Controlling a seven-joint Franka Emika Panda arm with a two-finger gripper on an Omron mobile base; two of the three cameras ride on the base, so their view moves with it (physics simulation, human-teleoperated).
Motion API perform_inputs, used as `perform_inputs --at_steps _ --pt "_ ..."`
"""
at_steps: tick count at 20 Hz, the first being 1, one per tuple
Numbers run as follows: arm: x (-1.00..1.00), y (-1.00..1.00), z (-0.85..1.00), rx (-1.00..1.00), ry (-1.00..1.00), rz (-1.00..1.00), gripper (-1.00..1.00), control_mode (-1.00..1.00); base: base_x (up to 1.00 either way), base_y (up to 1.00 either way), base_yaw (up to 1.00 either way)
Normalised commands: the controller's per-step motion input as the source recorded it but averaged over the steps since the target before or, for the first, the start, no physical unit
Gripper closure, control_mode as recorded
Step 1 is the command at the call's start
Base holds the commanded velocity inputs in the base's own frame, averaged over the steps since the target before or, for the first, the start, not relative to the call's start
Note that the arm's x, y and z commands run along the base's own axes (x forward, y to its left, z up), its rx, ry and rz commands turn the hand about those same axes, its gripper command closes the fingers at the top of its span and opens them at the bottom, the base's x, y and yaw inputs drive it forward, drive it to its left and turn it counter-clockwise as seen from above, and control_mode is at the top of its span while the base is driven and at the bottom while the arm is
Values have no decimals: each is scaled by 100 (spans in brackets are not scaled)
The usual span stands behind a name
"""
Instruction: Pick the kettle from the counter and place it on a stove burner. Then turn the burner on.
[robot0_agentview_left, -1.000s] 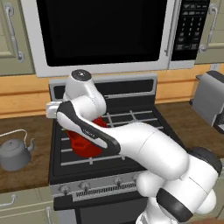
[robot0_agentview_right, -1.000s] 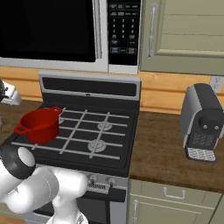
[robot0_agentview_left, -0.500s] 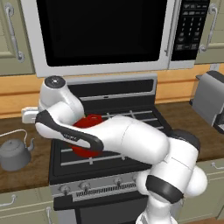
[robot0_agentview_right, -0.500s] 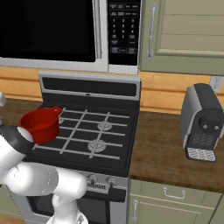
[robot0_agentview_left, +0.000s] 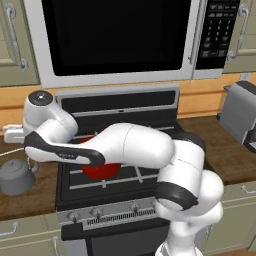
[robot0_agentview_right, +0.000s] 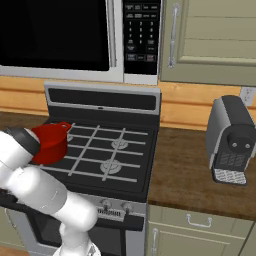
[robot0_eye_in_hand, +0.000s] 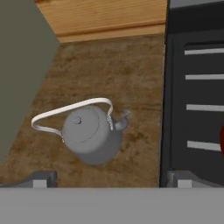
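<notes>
The kettle sits upright on the counter, at about nine o'clock from the stove in the left base view, apart from the stove's edge. The arm reaches across toward it, hiding most of the red pot. The hand view looks down on the kettle: its arched wire handle stands up over the lid, the spout points toward three o'clock at the stove's black side. The gripper hangs above with its two fingertips spread wide, holding nothing. The right base view shows the red pot on the front left grate, the burner at front right bare, and a coffee machine at three o'clock.
</notes>
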Motion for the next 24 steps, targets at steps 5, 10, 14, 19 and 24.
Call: perform_inputs --at_steps 5,10,14,19,24 --pt "41 35 -14 7 0 0 -100 -100 0 0 0" --pt "30 7 -13 9 0 -11 -100 -100 0 0 0" --pt "0 0 -2 1 3 -13 -100 -100 0 0 0" --pt "0 0 -19 0 9 -15 -100 -100 0 0 0" --pt "0 0 -54 0 8 -15 -100 -100 0 0 0"
